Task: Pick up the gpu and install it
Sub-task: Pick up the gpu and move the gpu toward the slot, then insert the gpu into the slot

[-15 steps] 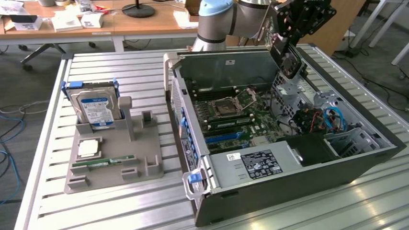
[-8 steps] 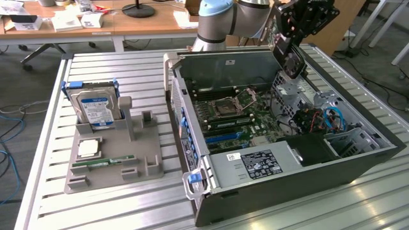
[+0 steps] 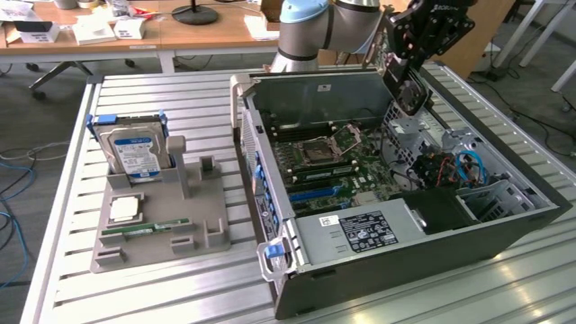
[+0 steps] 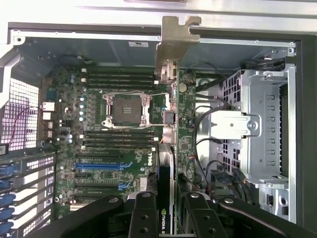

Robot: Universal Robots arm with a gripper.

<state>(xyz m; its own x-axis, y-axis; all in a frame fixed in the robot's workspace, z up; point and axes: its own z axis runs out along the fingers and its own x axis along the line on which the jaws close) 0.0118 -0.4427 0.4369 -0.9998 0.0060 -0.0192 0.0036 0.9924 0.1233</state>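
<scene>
A bench (image 3: pixel 180 94) of silver ribbed aluminium slats carries everything. Toward its edge on the exterior view's left sits a grey moulded plastic fixture (image 3: pixel 158 246). A silver hard drive with a blue-and-white label (image 3: pixel 135 152) stands upright at the fixture's far end. A square silver processor chip (image 3: pixel 124 209) lies flat in the middle, and a slim green memory stick (image 3: pixel 144 230) lies flat nearer the bench's front edge.

A black and grey open computer case (image 3: pixel 432 256) lies on its side over the bench's half on the exterior view's right, reaching close to the front edge. Inside it are a green motherboard (image 3: pixel 342 169) and, at the near end, a grey power supply box with a black label (image 3: pixel 360 229).

The pale blue and silver robot arm (image 3: pixel 311 27) rises at the bench's far edge. Its black gripper (image 3: pixel 402 67) is clamped on the gpu (image 3: pixel 412 91), a thin dark flat card. The card hangs tilted over the far corner of the case, clear of the motherboard. In the wrist view the black fingers (image 4: pixel 143 208) press the card from both sides. It is seen edge-on there, with its silver metal bracket (image 4: pixel 174 47) pointing away toward the case wall.

Beyond the bench stand wooden desks (image 3: pixel 216 30) holding white boxes (image 3: pixel 94 30) and a round black stand base (image 3: pixel 195 13). Blue cables (image 3: pixel 13 196) trail over the grey floor.
</scene>
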